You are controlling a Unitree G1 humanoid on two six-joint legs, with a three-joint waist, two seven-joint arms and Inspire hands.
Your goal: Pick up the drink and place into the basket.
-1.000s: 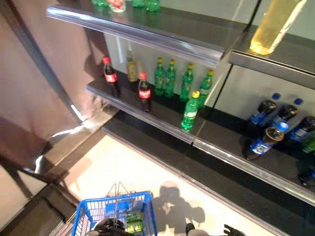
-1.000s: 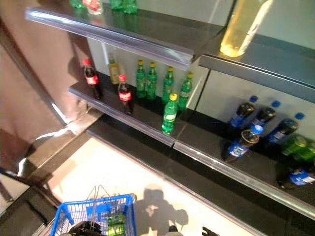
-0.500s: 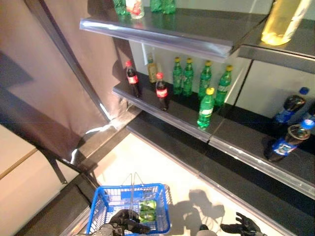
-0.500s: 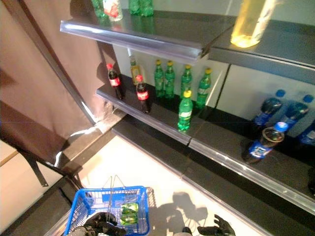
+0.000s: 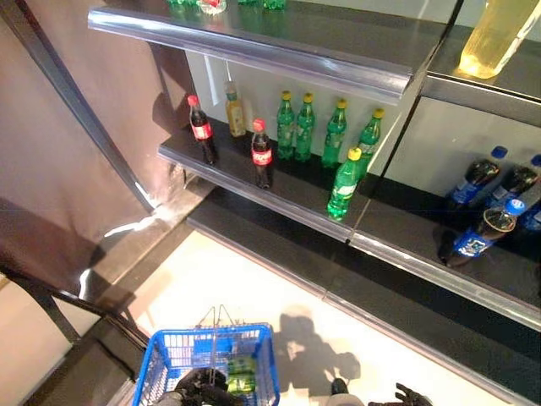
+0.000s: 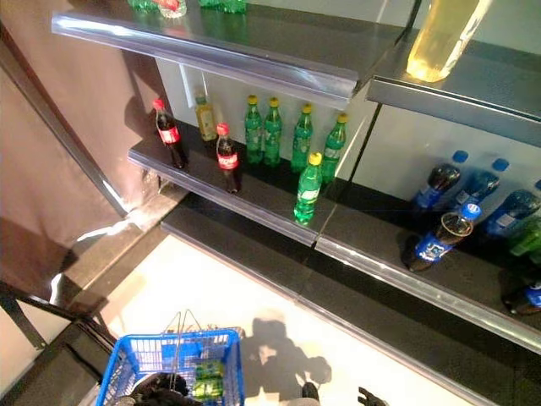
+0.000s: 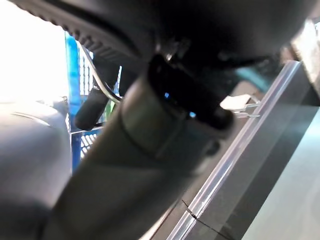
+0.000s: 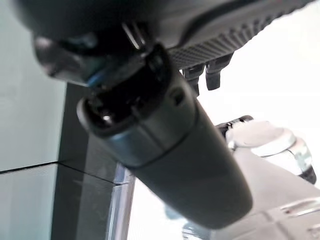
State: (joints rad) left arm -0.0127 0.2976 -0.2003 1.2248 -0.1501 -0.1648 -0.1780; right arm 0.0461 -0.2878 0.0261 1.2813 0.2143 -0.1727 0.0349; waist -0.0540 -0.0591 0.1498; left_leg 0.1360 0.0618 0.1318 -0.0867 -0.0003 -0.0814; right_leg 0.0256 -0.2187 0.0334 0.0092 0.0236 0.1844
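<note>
The nearest candidate drink, a green plastic bottle with a yellow cap (image 5: 343, 184), stands upright at the front edge of the dark lower shelf (image 5: 296, 216), apart from the row of like bottles behind it. A green drink already lies in the blue wire basket (image 5: 161, 364) on the pale floor, where the left hand (image 5: 203, 385) is curled on the basket's handle. The right hand (image 5: 410, 396) hangs low with relaxed, spread fingers (holding nothing). To do this well, I judge it should rise, approach the front bottle squarely, and close round its middle without toppling neighbours.
</note>
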